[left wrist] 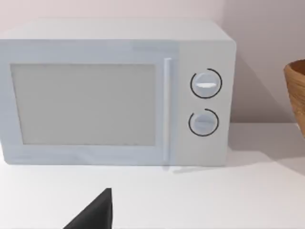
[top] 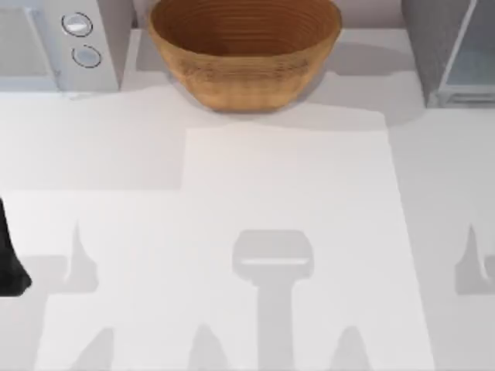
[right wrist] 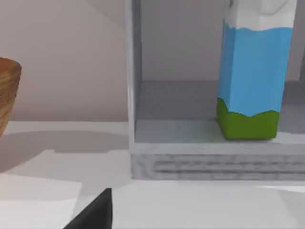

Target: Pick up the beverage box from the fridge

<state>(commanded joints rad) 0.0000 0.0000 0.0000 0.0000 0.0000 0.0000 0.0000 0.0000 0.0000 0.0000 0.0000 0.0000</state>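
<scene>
At the left edge of the top view, low in the frame, a dark part of the left arm [top: 9,263] juts over the plain white table [top: 286,193]; whether its claw is open or closed cannot be told. The right wrist view has a black finger [right wrist: 95,212] at its lower edge, and the right claw's opening cannot be told either. Beyond it, the small beverage box [right wrist: 251,71] with white top, sky-blue sides and green base band stands upright on the floor of the open light-grey fridge [top: 448,54], upper right in the top view. The brown ribbed bowl [top: 244,50] sits top centre, the light two-knob appliance [top: 58,42] upper left.
</scene>
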